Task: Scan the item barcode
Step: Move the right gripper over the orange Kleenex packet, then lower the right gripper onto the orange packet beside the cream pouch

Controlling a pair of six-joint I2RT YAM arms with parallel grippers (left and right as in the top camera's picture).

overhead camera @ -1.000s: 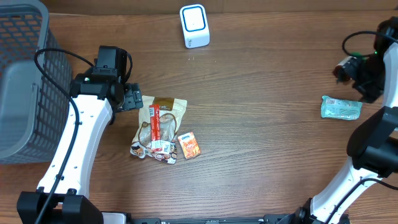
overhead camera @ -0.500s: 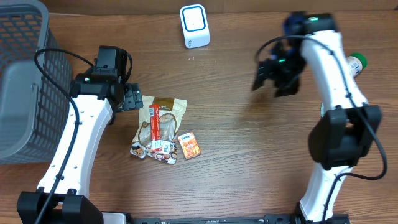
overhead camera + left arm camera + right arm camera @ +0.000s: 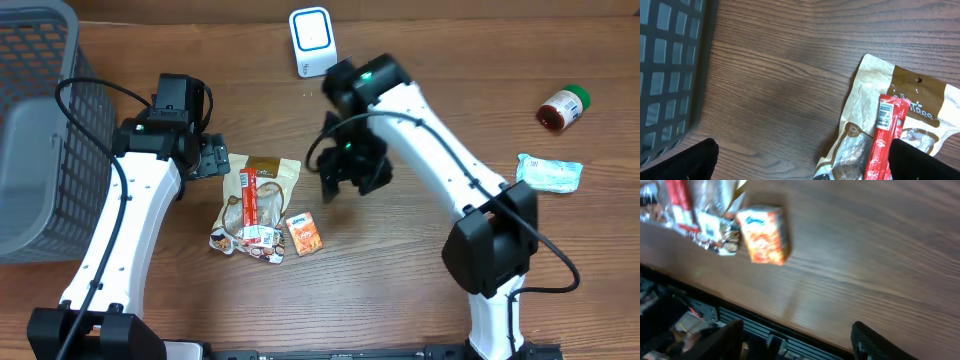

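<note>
Wooden table [image 3: 420,60]; left gripper [image 3: 212,157] wide open — empty; right gripper [image 3: 352,180] parted, holding nothing

The beige and brown paper snack pouch [image 3: 922,97] shows white lettering that seems to end in "ree" in the left wrist view; the rest is cut off. The red plastic stick packet [image 3: 881,147] lying on the pouch bears a white barcode label [image 3: 885,115], its digits too small to read. The small orange carton [image 3: 764,234] carries a blue logo, blurred beyond reading.

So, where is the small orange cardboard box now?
Overhead view: the small orange cardboard box lies on the wooden table, left of centre, at the lower right of the brown snack pouch.
</note>
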